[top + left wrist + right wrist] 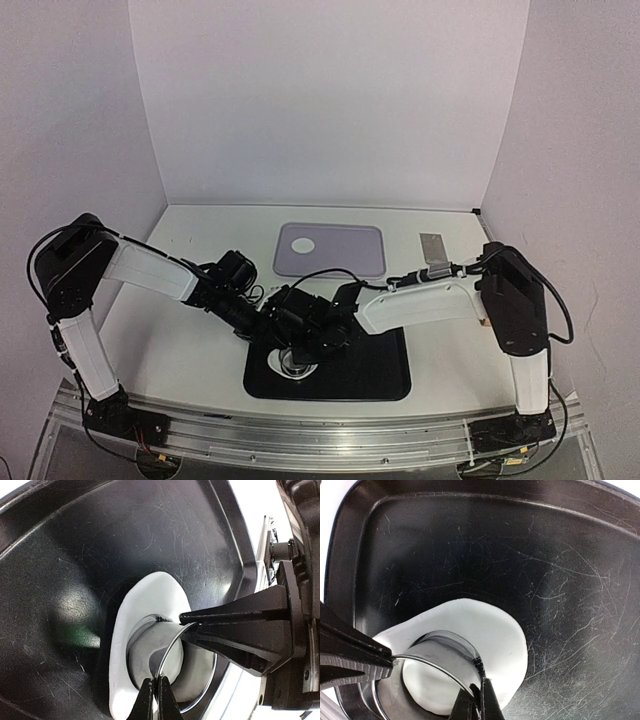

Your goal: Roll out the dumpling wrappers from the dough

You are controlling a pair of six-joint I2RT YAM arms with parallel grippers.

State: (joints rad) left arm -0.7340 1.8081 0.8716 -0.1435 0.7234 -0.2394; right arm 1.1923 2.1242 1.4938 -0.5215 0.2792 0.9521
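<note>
Steel ring (445,641) is set upright in the dough (495,630), on the black tray (470,545).
Ring: thin-walled, shiny, round, with a wire-thin top rim.
Dough: smooth matte white sheet, flat, irregular oval. More white dough is seen inside the ring.
Black tray: glossy, finely scratched, with a raised rounded edge.
Left gripper (156,692) is closed on the ring's rim, which is pinched between tapered black fingertips. Right gripper (477,695) is clamped likewise on the rim at another spot.
One wrapper (303,244), a small flat white round disc, is laid on the lavender tray (350,258) at the back of the table (190,240), well apart from the black tray.
A flat grey metal plate (433,255) is seen just right of the lavender tray.
</note>
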